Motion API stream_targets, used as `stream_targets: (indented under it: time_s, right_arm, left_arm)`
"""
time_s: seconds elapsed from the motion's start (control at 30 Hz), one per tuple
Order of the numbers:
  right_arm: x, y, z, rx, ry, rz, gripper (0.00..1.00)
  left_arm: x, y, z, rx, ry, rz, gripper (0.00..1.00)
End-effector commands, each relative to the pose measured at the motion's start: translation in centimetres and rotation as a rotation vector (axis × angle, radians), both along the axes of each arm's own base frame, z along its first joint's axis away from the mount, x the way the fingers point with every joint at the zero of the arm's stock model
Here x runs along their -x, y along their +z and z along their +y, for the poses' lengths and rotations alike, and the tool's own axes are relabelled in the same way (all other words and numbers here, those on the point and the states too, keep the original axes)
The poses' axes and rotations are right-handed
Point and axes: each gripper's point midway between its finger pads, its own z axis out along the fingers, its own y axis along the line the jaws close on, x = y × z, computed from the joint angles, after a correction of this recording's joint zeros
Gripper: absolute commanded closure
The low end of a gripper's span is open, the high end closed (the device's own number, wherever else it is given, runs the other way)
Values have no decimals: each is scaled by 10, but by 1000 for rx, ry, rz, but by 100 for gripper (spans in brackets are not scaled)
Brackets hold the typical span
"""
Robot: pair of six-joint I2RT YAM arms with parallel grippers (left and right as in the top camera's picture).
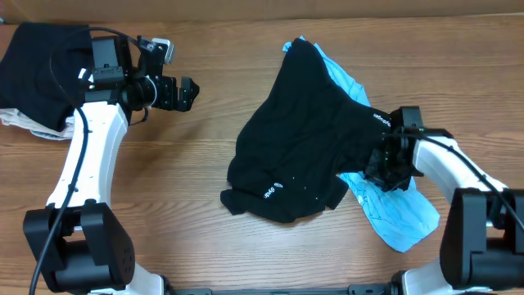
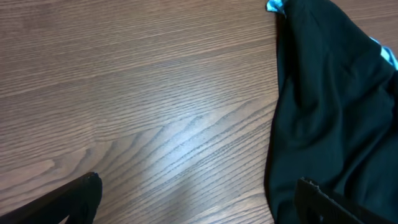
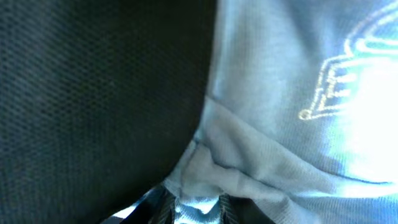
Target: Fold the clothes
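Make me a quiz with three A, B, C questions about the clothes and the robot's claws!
1. Where does the light-blue garment lie compared with the big black garment?
A. Folded neatly on top of it
B. Partly under it
C. Far away, not touching it

2. What colour is the small logo on the black garment?
A. Red
B. Green
C. White

3. How is the left claw right now?
A. Open, above the bare table
B. Shut on black cloth
C. Shut on blue cloth

Answers:
1 B: blue cloth pokes out from beneath the black at the top and the lower right.
2 C: the overhead view shows small white marks on the black cloth.
3 A: the left wrist view shows only wood in its wide gap.
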Motion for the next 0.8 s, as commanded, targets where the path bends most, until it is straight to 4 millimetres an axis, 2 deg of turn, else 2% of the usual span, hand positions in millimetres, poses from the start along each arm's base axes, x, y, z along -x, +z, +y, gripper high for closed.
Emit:
stream_targets:
  time_s: [0.0, 0.1, 0.27, 0.43, 0.53, 0.67, 0.77]
  right_arm:
    - [3, -32, -29, 97, -121, 21, 75]
    - [-12, -31, -60, 164, -236, -44, 70]
    - [-34, -24, -134, 237, -481, -184, 66]
    - [-31, -14, -206, 277, -683, -288, 62]
    - [-25, -8, -240, 288, -775, -345, 62]
    - [-25, 3, -270, 226, -858, -431, 58]
    - [-30, 16, -282, 161, -883, -478, 46]
  left_arm:
    - [-5, 3, 2, -9, 11, -9, 0]
    - [-5, 3, 2, -9, 11, -8, 0]
    - [-5, 3, 2, -9, 11, -7, 0]
    - [-5, 3, 2, -9, 11, -6, 0]
    - [-4, 3, 2, -9, 11, -5, 0]
    - [-5, 2, 2, -9, 11, -4, 0]
    - [-4, 2, 2, -9, 11, -3, 0]
